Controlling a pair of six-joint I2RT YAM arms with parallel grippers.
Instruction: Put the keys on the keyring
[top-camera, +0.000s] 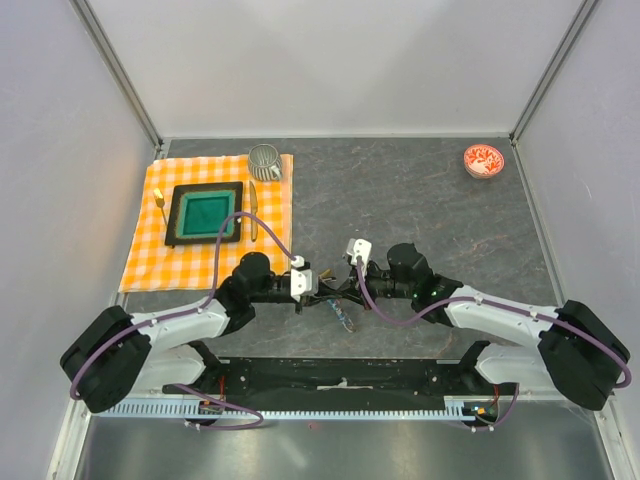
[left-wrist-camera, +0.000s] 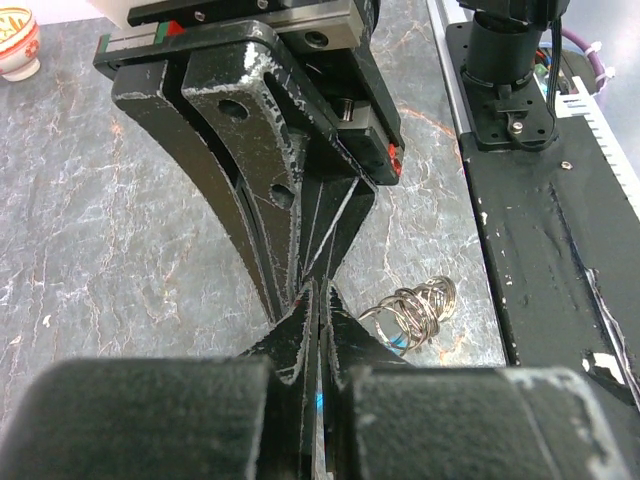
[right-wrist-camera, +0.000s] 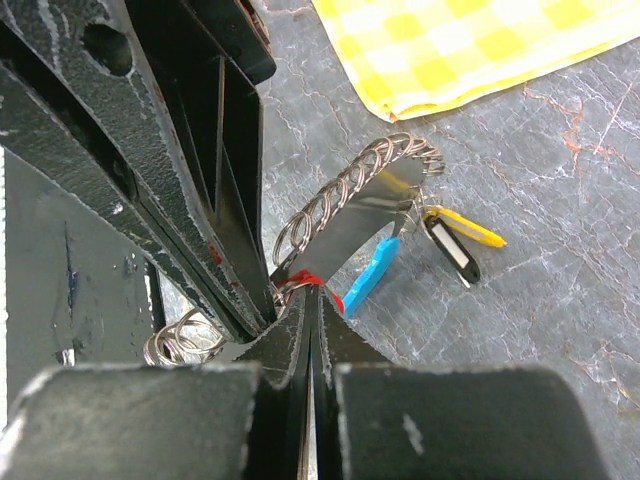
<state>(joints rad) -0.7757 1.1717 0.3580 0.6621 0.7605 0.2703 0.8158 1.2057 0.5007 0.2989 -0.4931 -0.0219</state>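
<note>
The keyring (right-wrist-camera: 350, 185) is a chain of silvery rings with a bright blue tag (right-wrist-camera: 368, 272). A yellow-tagged key (right-wrist-camera: 468, 227) and a black-and-white-tagged key (right-wrist-camera: 452, 252) hang at its far end. My right gripper (right-wrist-camera: 313, 292) is shut on a red-tagged key (right-wrist-camera: 312, 277) at the near end of the chain. My left gripper (left-wrist-camera: 322, 290) is shut, tip to tip with the right fingers (left-wrist-camera: 250, 170), apparently on the chain's end. A coil of silver rings (left-wrist-camera: 420, 305) lies beside it. In the top view the left gripper (top-camera: 320, 288) and right gripper (top-camera: 346, 290) meet at the table's near middle.
An orange checked cloth (top-camera: 150, 250) at back left carries a black tray (top-camera: 173, 215), yellow-handled cutlery (top-camera: 159, 197) and a metal mug (top-camera: 264, 160). A red-and-white bowl (top-camera: 484, 159) stands at back right. The black base plate (top-camera: 340, 375) runs along the near edge.
</note>
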